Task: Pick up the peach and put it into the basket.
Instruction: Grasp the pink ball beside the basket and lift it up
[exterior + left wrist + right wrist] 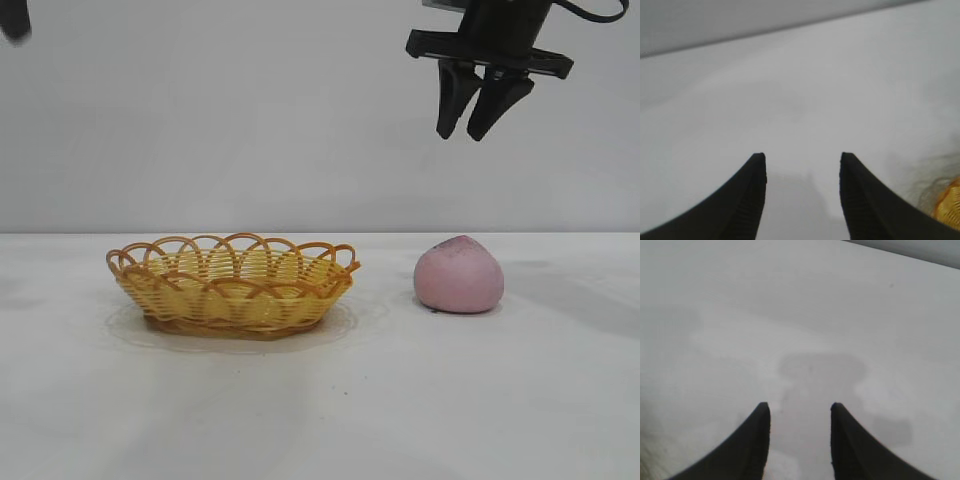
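Observation:
The dusty-pink peach sits on the white table, right of centre. The yellow-tan wicker basket with an orange-brown looped rim stands to its left, empty; a bit of its edge shows in the left wrist view. My right gripper hangs high above the peach, open and empty; its wrist view shows mostly bare table and its shadow. My left gripper is open and empty over bare table; only a dark bit of that arm shows at the top left corner.
The white table runs to a grey back wall. A gap of bare table lies between the basket and the peach.

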Robot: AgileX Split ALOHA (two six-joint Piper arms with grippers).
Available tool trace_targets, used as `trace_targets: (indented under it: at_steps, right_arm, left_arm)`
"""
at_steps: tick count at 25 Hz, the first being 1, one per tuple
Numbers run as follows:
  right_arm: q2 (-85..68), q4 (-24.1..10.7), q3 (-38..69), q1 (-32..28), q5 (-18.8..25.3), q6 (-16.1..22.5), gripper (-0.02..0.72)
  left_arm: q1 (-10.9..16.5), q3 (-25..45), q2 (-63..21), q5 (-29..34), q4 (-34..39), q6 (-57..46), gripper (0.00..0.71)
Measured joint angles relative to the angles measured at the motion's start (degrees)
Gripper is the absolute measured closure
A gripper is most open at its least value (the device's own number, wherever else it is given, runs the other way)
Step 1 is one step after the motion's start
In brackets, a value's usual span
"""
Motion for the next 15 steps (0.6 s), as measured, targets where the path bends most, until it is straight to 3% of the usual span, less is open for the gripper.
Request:
trace_targets:
  at_steps: [6,11,15]
  right_arm:
    - [0.00,0.13,0.00,0.00,0.25,0.00,0.474]
    - [0.00,0.26,0.00,0.00,0.25,0.00,0.474]
    - [0.00,0.26,0.00,0.00,0.56,0.00,0.474]
  left_arm:
    - [0.00,15.07,-23.68,14.36,0.00,-0.60,0.417]
    - [0.05,21.02,-39.97,22.40,-0.32,-2.74,0.417]
    - [0.05,24.34,-47.23,25.43,-2.32,-2.84,0.417]
